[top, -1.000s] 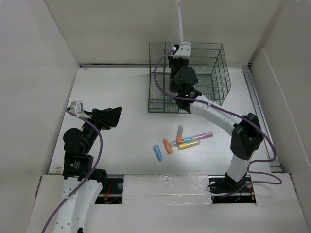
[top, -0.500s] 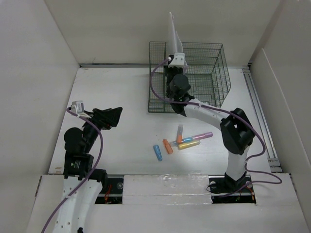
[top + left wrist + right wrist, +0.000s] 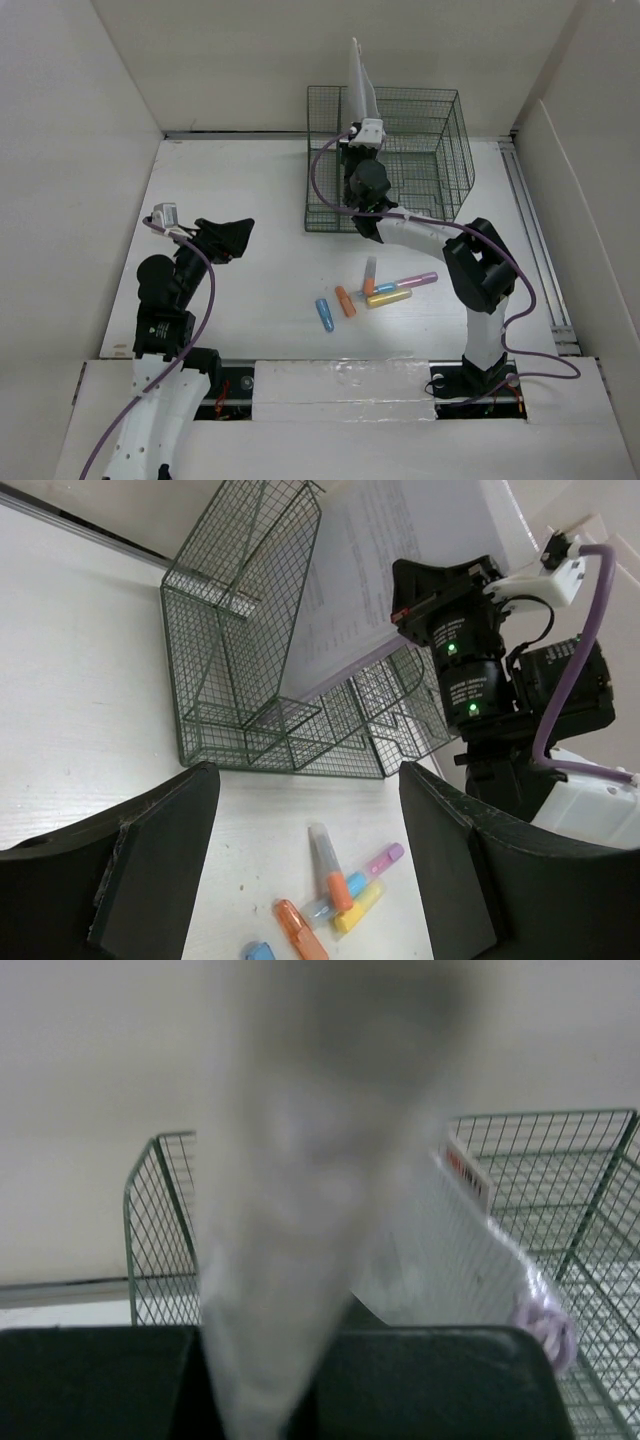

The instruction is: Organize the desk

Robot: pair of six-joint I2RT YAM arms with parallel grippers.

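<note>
Surroundings: white panel walls close off three sides of the desk (image 3: pixel 240 200), a broad, flat, matte white top.
Desk position: it spans the whole floor of the scene, from the arm bases at the near edge to the back wall.
Desk handling: judged rigid, fixed and smooth. It offers nothing to grip, so the work falls on the things lying on it, and round items will likely roll on it.
Basket: a dark green wire basket (image 3: pixel 440 130) stands at the far edge, right of centre.
Right claw: the right claw (image 3: pixel 362 118) is clamped on the near side edge of a paper sheet (image 3: pixel 358 85), which it holds upright over the basket's left part.
Sheet handling: printed, thin and light, probably floppy. A hold on one edge lets the top sway, so I would lower it slowly between the wires.
Left claw: the left claw (image 3: pixel 235 238) hovers over the left half of the desk with its jaws well apart and nothing between them.
Markers: a loose cluster of coloured markers (image 3: pixel 375 290) lies near the middle of the desk, some touching or crossing.
Marker handling: likely light, hard and slippery. Best pinched across the barrel at mid-length, one at a time.
Progress: the sheet looks close to filed, and the markers are not yet gathered.
</note>
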